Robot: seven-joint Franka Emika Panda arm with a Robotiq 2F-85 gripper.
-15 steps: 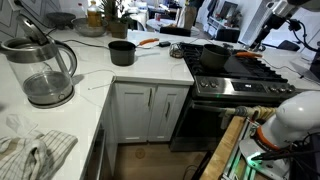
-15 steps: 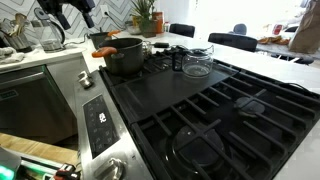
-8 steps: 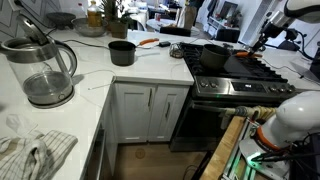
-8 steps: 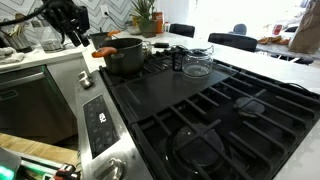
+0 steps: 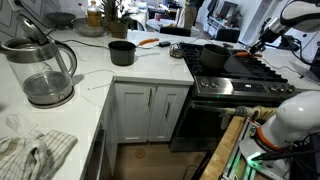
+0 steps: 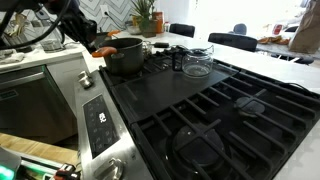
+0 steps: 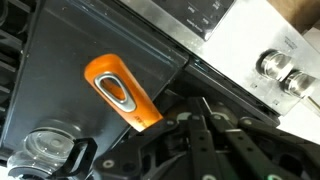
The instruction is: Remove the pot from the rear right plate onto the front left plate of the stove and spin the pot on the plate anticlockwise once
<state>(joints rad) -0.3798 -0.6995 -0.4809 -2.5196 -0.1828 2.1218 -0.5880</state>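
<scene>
Gripper (image 6: 88, 38) near orange handle (image 7: 122, 92) of the pot (image 6: 126, 60), fingers (image 7: 203, 128) state unclear

**Quick headcount around the stove**

One stove (image 5: 235, 88), one pot (image 5: 214, 55) on it. On the bench (image 5: 100, 70) beside the stove: one black saucepan (image 5: 121, 52), one glass kettle (image 5: 42, 72), one crumpled towel (image 5: 35, 155). Wrist view: two knobs (image 7: 272, 65) on the stove's front, one orange handle (image 7: 122, 92).

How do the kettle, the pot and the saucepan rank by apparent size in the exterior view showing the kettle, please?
1. The kettle looks largest, though it is nearest the camera.
2. The pot and the saucepan look alike; I would not rank them.
</scene>
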